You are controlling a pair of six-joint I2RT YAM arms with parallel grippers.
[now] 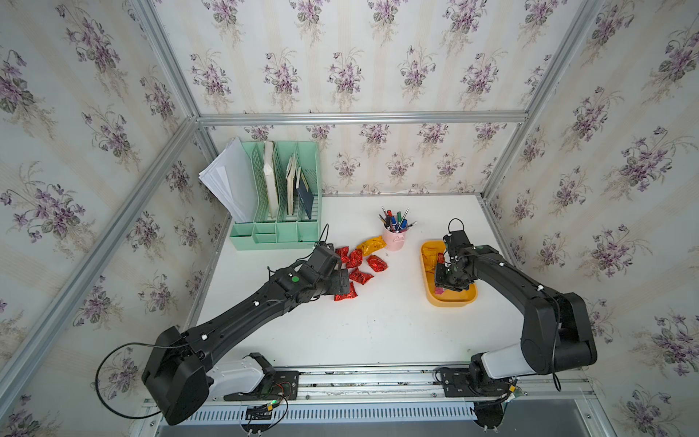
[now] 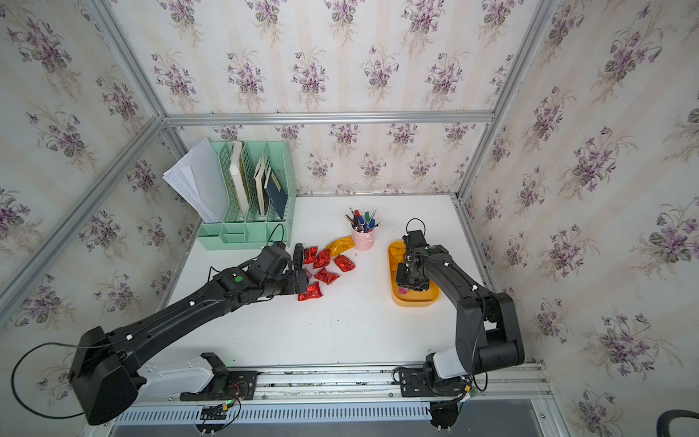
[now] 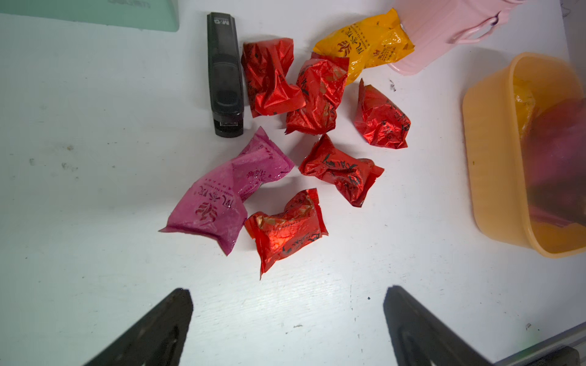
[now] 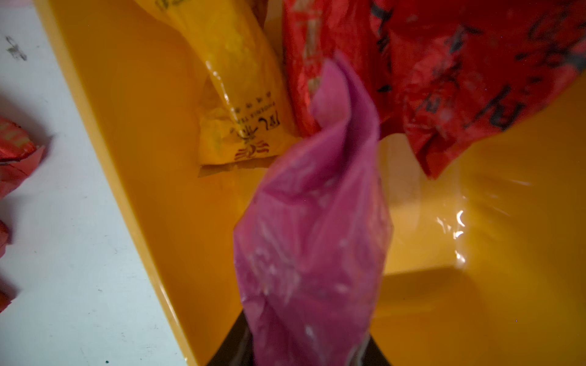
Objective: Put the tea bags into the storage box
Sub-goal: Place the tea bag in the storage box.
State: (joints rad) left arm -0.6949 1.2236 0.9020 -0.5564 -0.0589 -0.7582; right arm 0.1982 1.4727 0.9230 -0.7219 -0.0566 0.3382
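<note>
Right wrist view first: the right hand (image 4: 301, 355) has a pink tea bag (image 4: 314, 237) pinched by one end between its dark fingers (image 4: 228, 345). The packet hangs out over the floor of the yellow-orange storage box (image 4: 142, 164). Whether its far tip touches anything inside, I cannot tell; the shot is blurred. Already in the box are a yellow tea bag (image 4: 234, 95) and, just beside it, a crumpled red tea bag (image 4: 459, 79).

Both top views put that box at the right side of the white tabletop (image 1: 378, 325), with the right hand directly above it.

Over to the left wrist view: the left hand (image 3: 287, 294) is spread wide, nothing between its fingers, hovering over bare tabletop close to the heap. Five loose red tea bags (image 3: 341, 171) lie there, some touching. A second pink tea bag (image 3: 228, 190) lies just beside the nearest red one. An orange tea bag (image 3: 364, 41) rests against the pink pen cup (image 3: 444, 28), which stands between heap and box. A black stapler (image 3: 225, 76) lies just beside the heap, on the side away from the box. The mint-green file organiser (image 1: 276, 196) stands at the back left, well apart from the box.
</note>
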